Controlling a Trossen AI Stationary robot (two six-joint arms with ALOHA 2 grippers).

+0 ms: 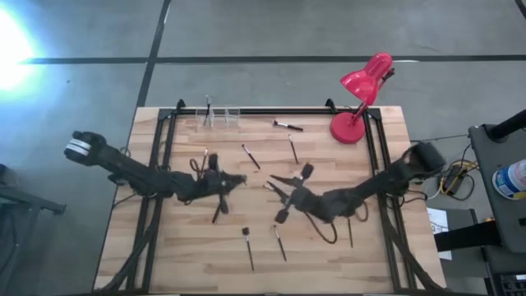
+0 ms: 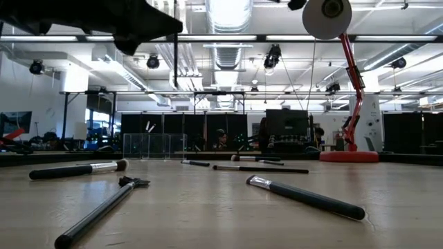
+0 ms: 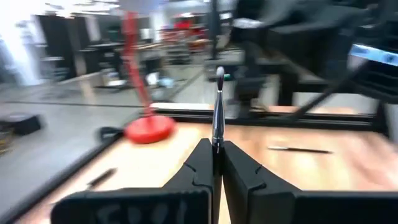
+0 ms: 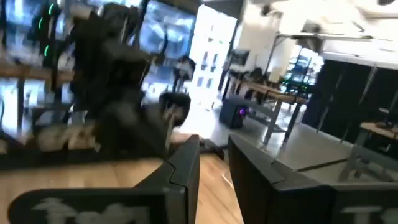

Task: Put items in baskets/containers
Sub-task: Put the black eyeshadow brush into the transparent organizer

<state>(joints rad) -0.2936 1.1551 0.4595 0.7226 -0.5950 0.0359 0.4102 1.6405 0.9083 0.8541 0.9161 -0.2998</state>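
Wooden table [image 1: 345, 255] with a red lamp [image 1: 362, 86] at its far right corner. Well left of the lamp, clear cups [image 1: 220, 117] sit at the far edge. Mid-table, the left gripper [image 3: 217, 163] pinches one brush [image 3: 218, 106] upright. The right gripper [image 4: 214, 163], fingers parted, seemingly holds nothing; other brushes [image 1: 248, 247] lie scattered.

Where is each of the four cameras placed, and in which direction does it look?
High view: above, looking straight down on the table and both arms.
Low view: at table height, looking level across brushes toward the red lamp; an arm hangs overhead.
Left wrist view: behind the left end effector, shut on a brush, facing the lamp.
Right wrist view: behind the right end effector, facing the room.
Shared: high, low and left wrist views show the lamp.
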